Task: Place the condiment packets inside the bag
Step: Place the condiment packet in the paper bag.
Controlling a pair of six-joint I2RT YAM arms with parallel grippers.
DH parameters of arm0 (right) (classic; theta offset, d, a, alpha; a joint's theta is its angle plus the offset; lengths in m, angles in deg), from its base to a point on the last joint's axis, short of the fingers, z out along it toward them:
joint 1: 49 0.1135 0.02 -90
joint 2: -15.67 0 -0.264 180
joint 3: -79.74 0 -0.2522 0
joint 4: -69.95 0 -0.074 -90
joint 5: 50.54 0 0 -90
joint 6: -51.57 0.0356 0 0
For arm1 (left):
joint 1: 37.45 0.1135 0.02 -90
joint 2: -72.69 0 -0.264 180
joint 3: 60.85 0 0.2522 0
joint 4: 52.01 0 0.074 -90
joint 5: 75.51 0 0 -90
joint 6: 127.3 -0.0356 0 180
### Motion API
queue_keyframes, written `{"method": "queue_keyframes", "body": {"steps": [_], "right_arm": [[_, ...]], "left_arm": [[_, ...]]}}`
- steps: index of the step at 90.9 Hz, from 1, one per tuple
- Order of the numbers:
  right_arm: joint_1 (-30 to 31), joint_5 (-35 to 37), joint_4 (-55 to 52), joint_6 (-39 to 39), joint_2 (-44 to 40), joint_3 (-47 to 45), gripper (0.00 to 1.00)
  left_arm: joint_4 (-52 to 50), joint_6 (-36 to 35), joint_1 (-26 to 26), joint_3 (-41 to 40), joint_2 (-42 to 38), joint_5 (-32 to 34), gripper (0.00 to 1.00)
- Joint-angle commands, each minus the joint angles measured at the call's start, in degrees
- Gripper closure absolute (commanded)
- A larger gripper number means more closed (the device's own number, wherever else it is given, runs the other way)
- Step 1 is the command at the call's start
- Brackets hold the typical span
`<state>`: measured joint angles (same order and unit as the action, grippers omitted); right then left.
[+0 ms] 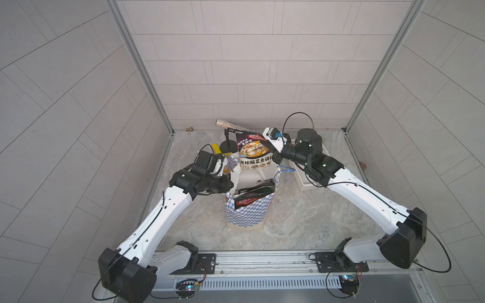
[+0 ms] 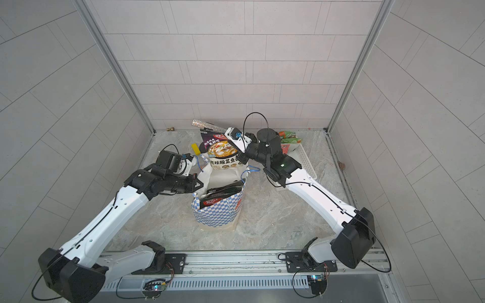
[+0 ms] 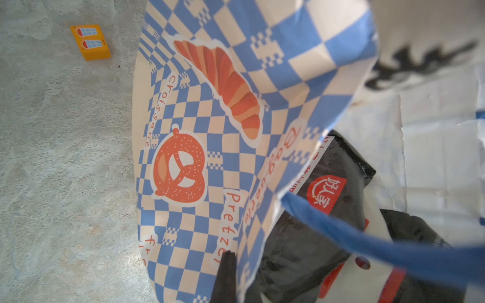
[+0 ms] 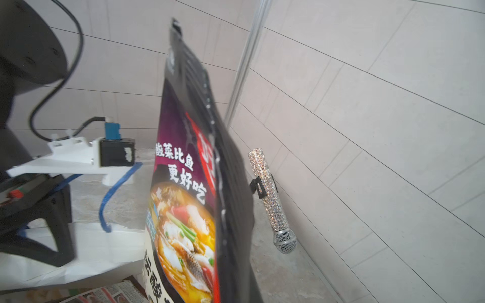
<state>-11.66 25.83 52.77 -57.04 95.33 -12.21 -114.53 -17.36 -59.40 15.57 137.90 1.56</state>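
**Partway through: some packets bagged, one over the opening, more waiting**

The bag [image 1: 246, 215] stands upright in the middle of the table with its mouth open. Two dark packets [image 1: 254, 192] already sit inside it, leaning against the near wall with their top edges poking above the rim.

The left gripper [image 1: 230, 183] is pressed together on the bag's left rim. In the left wrist view one finger [image 3: 227, 265] lies against the checkered outside just below the edge, so it seems to be holding the mouth open.

The right gripper [image 1: 273, 157] is closed on the right edge of a large packet [image 1: 253, 152] with a soup photo. The packet hangs upright over the far side of the opening. Its bottom edge is at about rim level, and I cannot tell whether it has passed below the rim. This one looks about to go in but does not yet count as placed.

Behind the right arm, a white basket [image 2: 307, 162] holds green and red packets [image 2: 288, 137], well apart from the bag. How many there are is unclear, since the arm hides part of the basket.

By my reading the task is around the middle: the held packet must drop in, then the basket needs emptying.
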Motion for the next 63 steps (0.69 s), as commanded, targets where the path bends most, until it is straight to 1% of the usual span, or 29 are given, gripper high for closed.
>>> {"method": "queue_keyframes", "body": {"steps": [1,17,28,34,41,42,44,48,52,56,63], "right_arm": [[1.7,7.1,9.2,-1.5,-0.8,-3.1,1.00],[1.8,3.1,10.0,-2.5,-1.7,-9.4,1.00],[1.8,0.2,9.0,-2.4,-2.9,-12.0,1.00],[1.8,0.2,7.9,-2.1,-3.3,-12.3,1.00],[1.6,1.9,6.4,-1.4,-3.4,-12.0,1.00],[1.6,2.4,5.9,-1.1,-3.3,-11.7,0.99],[1.5,2.7,5.5,-0.9,-3.2,-11.4,0.92],[1.3,2.9,4.5,-0.4,-3.1,-10.9,0.72],[1.3,2.9,3.4,-0.3,-3.0,-10.1,0.56],[1.2,2.6,2.4,0.1,-3.0,-9.5,0.47],[1.3,2.7,1.3,0.4,-3.3,-8.5,0.42]], "left_arm": [[-0.7,0.2,-0.1,0.0,0.6,0.8,1.00],[-0.5,1.2,-0.2,1.3,1.0,-0.7,1.00],[-0.8,1.6,-0.1,2.6,1.0,0.3,1.00],[-1.5,1.8,-0.1,3.4,1.2,1.9,1.00],[-2.1,2.0,-0.1,3.9,1.2,4.0,1.00],[-2.1,2.0,-0.2,4.0,1.2,4.2,1.00],[-2.1,2.1,-0.1,4.0,1.3,4.7,1.00],[-2.1,2.1,-0.1,4.1,1.4,5.2,1.00],[-2.2,2.2,-0.1,4.1,1.7,5.5,1.00],[-2.2,2.2,-0.2,4.1,2.0,5.3,1.00],[-2.4,1.7,-0.1,4.2,2.6,4.4,1.00]]}}
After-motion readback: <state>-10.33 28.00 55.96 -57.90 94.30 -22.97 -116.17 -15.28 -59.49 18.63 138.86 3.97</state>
